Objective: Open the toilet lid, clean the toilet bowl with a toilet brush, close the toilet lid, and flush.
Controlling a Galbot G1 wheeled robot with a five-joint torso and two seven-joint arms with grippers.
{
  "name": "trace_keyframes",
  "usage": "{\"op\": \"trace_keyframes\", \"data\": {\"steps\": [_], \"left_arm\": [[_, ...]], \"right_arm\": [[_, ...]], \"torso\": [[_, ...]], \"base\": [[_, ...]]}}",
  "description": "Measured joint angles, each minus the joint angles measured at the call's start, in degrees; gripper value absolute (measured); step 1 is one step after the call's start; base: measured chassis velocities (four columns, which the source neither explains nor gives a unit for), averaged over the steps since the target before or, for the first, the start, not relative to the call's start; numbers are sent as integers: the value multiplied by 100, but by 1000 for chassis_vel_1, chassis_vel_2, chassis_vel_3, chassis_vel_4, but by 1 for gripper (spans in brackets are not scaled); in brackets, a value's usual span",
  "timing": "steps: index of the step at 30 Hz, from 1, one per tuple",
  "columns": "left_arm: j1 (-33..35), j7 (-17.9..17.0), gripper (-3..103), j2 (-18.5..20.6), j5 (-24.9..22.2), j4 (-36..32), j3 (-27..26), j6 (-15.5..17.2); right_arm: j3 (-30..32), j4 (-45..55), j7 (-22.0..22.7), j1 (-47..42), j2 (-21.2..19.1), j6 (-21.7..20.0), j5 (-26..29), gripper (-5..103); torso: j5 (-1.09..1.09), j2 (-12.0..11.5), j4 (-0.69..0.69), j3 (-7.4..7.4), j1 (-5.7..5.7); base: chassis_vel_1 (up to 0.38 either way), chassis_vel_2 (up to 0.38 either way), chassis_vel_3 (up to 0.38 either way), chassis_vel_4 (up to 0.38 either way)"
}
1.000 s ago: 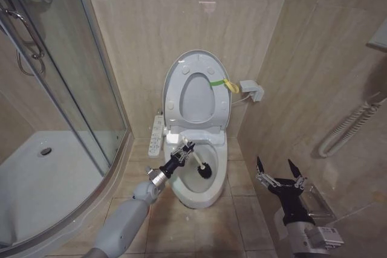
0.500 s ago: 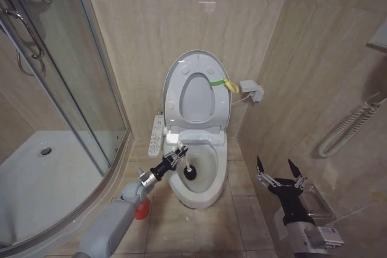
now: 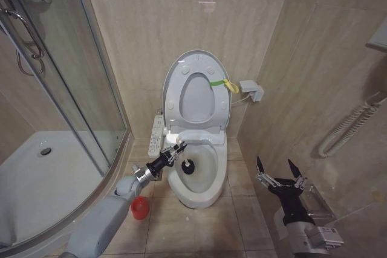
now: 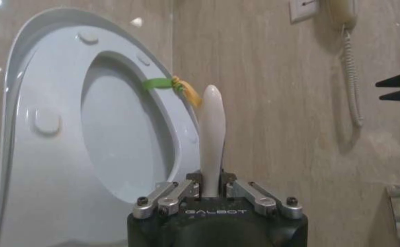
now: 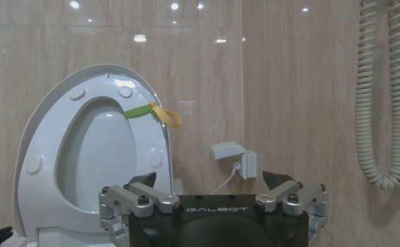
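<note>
Brush scrubbing in bowl
Left jaws [image 3: 176, 151] clamp the toilet brush [image 3: 186, 165], a light, stiff stick, mid-handle; right jaws [image 3: 279, 174] gape, idle.

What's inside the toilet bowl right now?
The dark bristle head of the toilet brush is down inside the toilet bowl, with the left gripper shut on its white handle. The bowl bottom under the bristles is covered, so it cannot be seen.

The white toilet lid [image 3: 195, 92] stands raised against the wall. The toilet brush [image 3: 185, 165], dark head down, sits tilted inside the white toilet bowl [image 3: 196, 194].
</note>
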Motion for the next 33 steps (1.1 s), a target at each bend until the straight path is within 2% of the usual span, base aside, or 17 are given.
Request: {"op": "trace_keyframes", "data": {"steps": [7, 21, 28, 33], "left_arm": [[37, 25, 17, 75, -12, -50, -11, 9], [179, -74, 17, -90, -261, -138, -72, 83], [271, 8, 17, -105, -133, -111, -81, 82], [226, -31, 17, -113, -262, -137, -85, 102]], "right_arm": [[0, 0, 0, 0, 0, 0, 0, 100], [0, 0, 0, 0, 0, 0, 0, 100], [0, 0, 1, 0, 0, 0, 0, 100], [0, 0, 0, 0, 0, 0, 0, 100]], "torso": [[0, 0, 0, 0, 0], [1, 0, -1, 0, 0], [0, 0, 1, 0, 0], [0, 0, 1, 0, 0]], "base": [[0, 0, 0, 0], [0, 0, 0, 0], [0, 0, 0, 0], [0, 0, 0, 0]]}}
